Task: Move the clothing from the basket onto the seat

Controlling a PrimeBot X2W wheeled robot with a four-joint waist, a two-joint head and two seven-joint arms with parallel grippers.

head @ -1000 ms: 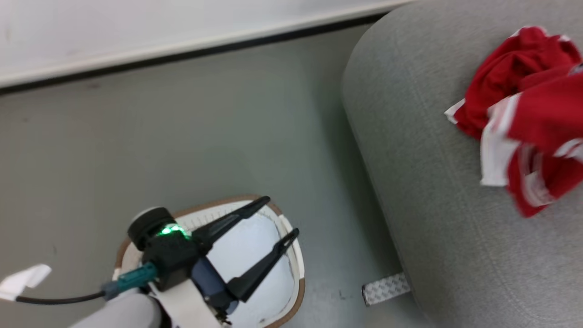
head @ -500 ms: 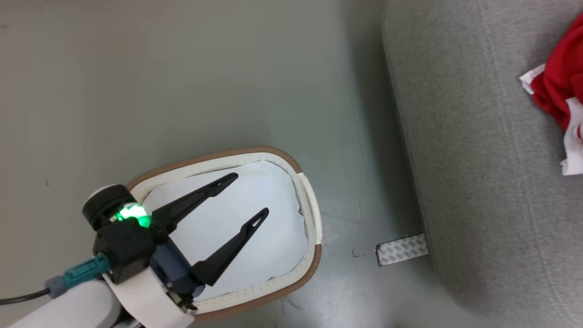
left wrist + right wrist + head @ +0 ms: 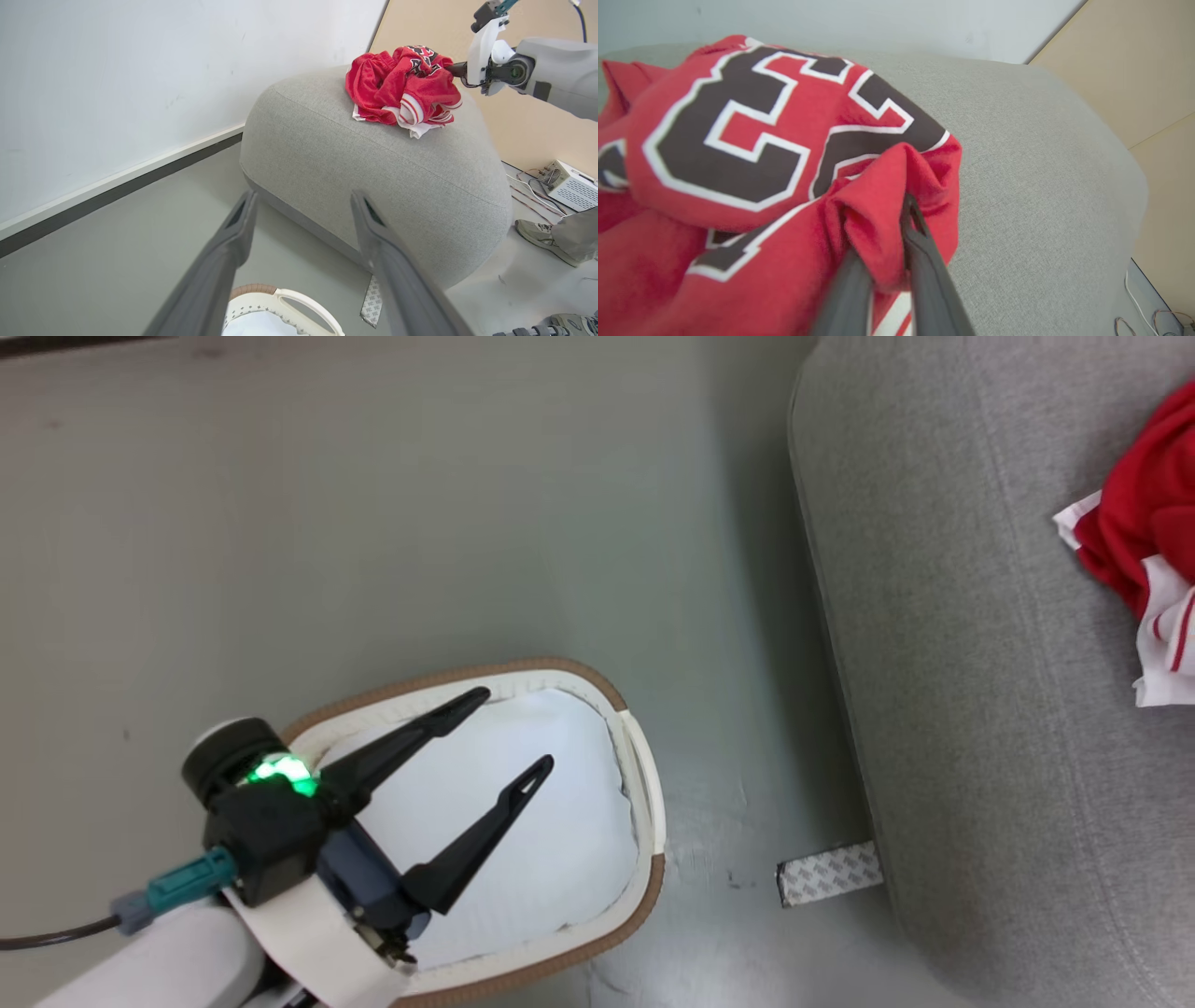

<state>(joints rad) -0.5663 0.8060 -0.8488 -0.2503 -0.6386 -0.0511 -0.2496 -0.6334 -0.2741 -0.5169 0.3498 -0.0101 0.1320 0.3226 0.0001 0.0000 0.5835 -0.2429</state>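
Note:
The clothing (image 3: 402, 88), red with white trim and black numerals, lies bunched on top of the light-grey seat (image 3: 373, 158). My right gripper (image 3: 882, 224) is opening on a fold of the clothing (image 3: 738, 140) just above the seat (image 3: 1041, 186); the left wrist view shows it (image 3: 455, 70) at the pile's far side. The white basket (image 3: 644, 784) with its tan rim stands on the floor left of the seat (image 3: 980, 709), showing only its pale lining. My left gripper (image 3: 513, 728) hangs open over it, holding nothing. An edge of the clothing (image 3: 1148, 532) shows at the right.
A strip of patterned tape (image 3: 829, 873) lies on the floor at the seat's base. Behind the seat are a person's shoe (image 3: 537, 233), a white box (image 3: 570, 184) with cables, and a white wall with a dark baseboard (image 3: 117, 191).
The head camera has swung, so the basket shows more fully and the clothing sits further right. My left gripper stays open over the basket.

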